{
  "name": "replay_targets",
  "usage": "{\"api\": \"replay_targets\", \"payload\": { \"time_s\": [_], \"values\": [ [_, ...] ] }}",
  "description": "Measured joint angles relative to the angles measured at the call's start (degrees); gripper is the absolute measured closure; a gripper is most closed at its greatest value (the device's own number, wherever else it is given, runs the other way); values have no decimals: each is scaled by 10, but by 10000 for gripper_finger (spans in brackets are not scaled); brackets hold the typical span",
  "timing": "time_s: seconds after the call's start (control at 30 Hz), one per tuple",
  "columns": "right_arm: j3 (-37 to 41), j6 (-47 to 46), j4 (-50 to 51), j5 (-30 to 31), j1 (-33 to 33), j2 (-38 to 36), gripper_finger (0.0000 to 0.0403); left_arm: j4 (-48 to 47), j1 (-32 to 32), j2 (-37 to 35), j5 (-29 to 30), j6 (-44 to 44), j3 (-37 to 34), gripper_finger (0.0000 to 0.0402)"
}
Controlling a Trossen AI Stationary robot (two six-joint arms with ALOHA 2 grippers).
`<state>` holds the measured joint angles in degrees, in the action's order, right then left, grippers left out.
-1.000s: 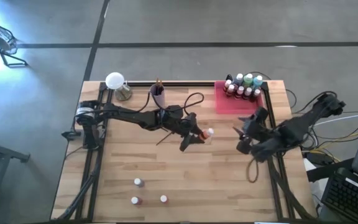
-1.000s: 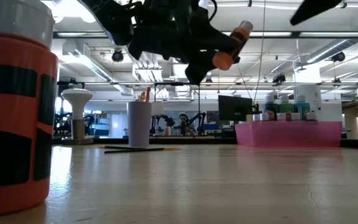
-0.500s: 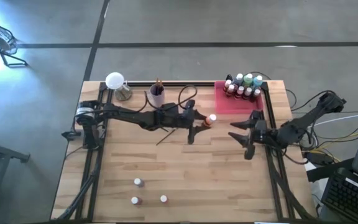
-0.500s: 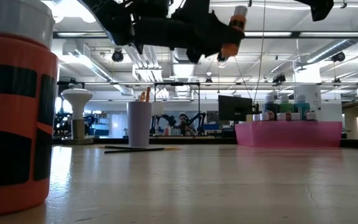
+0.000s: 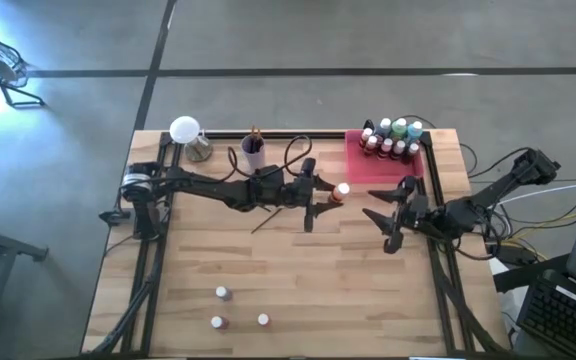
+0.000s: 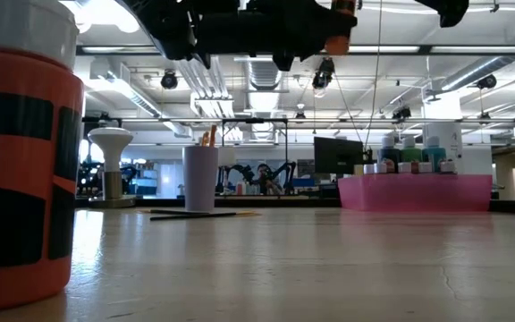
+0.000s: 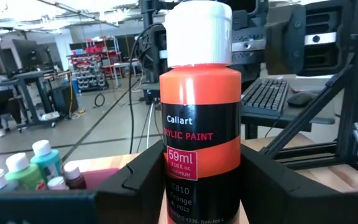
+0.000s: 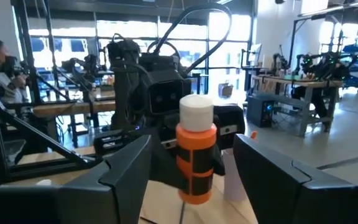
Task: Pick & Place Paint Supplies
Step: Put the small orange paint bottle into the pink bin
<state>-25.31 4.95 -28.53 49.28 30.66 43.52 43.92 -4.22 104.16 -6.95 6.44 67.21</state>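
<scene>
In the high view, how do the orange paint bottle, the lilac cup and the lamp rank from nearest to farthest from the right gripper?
From the right gripper:
1. Orange paint bottle, mid-table, held in the left gripper.
2. Lilac cup, at the far edge.
3. Lamp, at the far left corner.

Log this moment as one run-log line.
left gripper: shut on orange paint bottle, held up over table middle | right gripper: open, facing the bottle, apart | pink tray: bottles along its far edge

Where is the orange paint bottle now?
High view: orange paint bottle is held aloft mid-table in the left gripper, facing the open right gripper.
</scene>
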Motion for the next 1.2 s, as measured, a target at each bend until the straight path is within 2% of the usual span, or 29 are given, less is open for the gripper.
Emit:
{"api": "replay_targets", "payload": {
  "time_s": [0.4, 0.77, 1.2],
  "values": [
    [-54, 14, -1, 2, -27, 79, 147, -18, 15, 0, -12, 28, 15, 225],
    [-110, 42, 0, 2, -53, 157, 181, -25, 15, 0, -11, 27, 17, 225],
    [-117, 22, 9, -3, -73, 166, 201, -27, 15, 0, -11, 27, 16, 225]
  ]
}}
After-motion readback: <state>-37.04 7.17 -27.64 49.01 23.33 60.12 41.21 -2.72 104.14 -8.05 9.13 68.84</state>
